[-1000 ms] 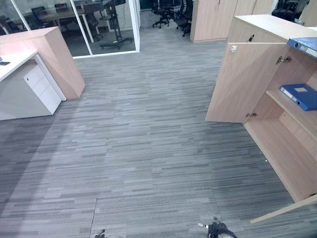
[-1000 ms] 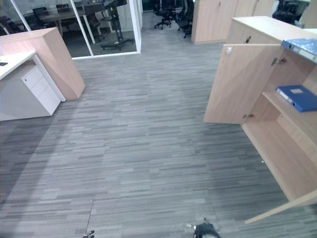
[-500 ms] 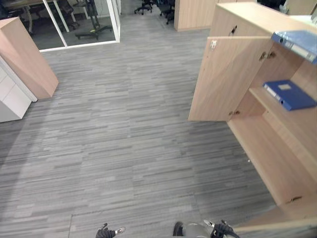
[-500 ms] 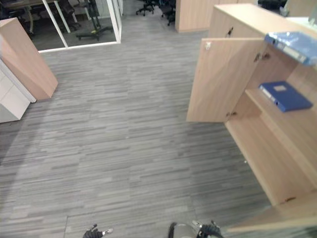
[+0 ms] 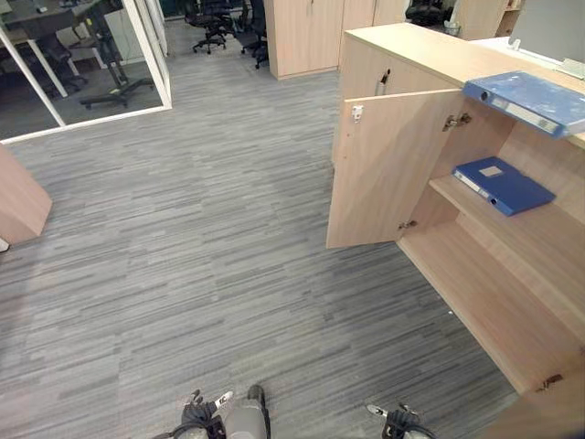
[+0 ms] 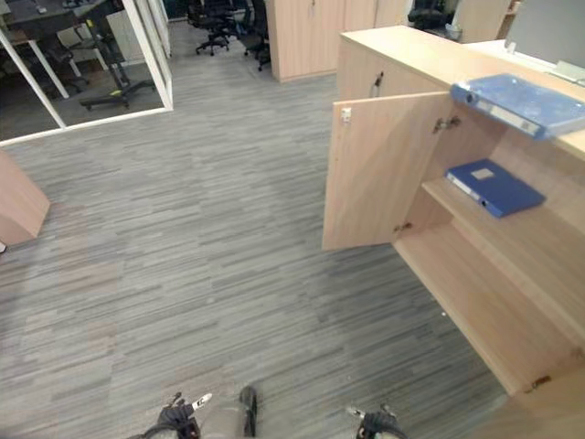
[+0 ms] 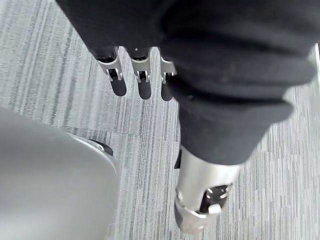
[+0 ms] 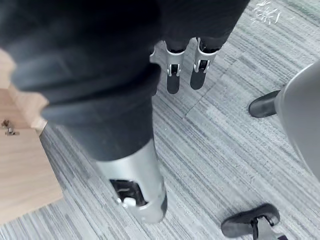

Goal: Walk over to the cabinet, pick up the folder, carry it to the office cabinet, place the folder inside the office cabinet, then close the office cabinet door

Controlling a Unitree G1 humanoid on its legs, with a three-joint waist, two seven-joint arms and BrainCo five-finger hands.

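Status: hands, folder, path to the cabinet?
Left hand open, empty; right hand open, empty. One blue folder on cabinet top, second folder on inner shelf. Cabinet door open, nothing blocking it.

matt pale wood-grain cabinet [image 5: 384,174]; smooth blue plastic folder [image 5: 503,184]; rough grey carpet [image 5: 183,256].

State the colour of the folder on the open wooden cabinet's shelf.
The flat folder is dark blue; left eye view shows it best.

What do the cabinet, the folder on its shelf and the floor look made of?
Cabinet: light board with printed-looking wood grain, matte, likely laminate. Folder: blue, smooth with a slight sheen, probably plastic-covered card. Floor: grey streaked carpet, seemingly tiles.
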